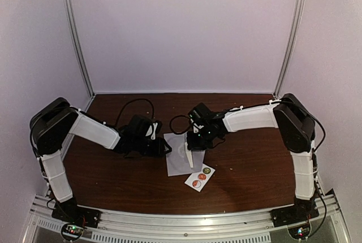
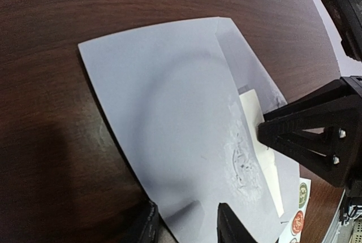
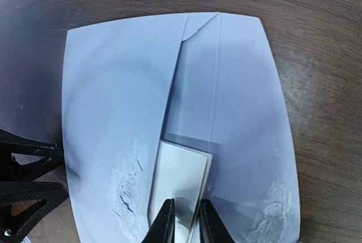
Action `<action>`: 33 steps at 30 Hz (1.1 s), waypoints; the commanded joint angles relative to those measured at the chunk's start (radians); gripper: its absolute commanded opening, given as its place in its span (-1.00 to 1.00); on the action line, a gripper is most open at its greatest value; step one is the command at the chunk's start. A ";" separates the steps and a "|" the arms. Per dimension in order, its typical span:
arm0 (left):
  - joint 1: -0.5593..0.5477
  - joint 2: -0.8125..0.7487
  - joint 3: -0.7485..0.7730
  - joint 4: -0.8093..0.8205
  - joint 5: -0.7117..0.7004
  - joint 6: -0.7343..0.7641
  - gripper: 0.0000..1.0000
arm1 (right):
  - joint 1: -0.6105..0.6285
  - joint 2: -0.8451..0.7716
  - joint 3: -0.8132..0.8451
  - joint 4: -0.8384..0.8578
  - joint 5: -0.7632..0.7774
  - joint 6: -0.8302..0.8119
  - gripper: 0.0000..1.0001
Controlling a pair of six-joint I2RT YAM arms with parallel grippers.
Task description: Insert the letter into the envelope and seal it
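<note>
The pale grey envelope (image 1: 180,158) lies flat on the brown table with its flap folded open (image 3: 113,96). A white folded letter (image 3: 181,169) sits at the pocket's mouth, its left side tucked under the pocket's front edge. My right gripper (image 3: 185,226) is shut on the letter's near end and hangs over the envelope's middle (image 1: 192,144). My left gripper (image 2: 189,226) is at the envelope's left edge (image 1: 164,148), its jaws apart, with the pocket's outer edge (image 2: 169,113) lying between the fingertips.
A small white strip of round stickers (image 1: 199,177) lies just right of the envelope's near corner, also visible in the left wrist view (image 2: 300,209). White walls and metal posts close the table on three sides. Cables trail behind both wrists.
</note>
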 commanded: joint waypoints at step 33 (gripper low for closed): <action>-0.009 -0.117 -0.045 -0.023 -0.041 -0.008 -0.04 | 0.050 -0.129 -0.026 -0.019 0.002 0.007 -0.11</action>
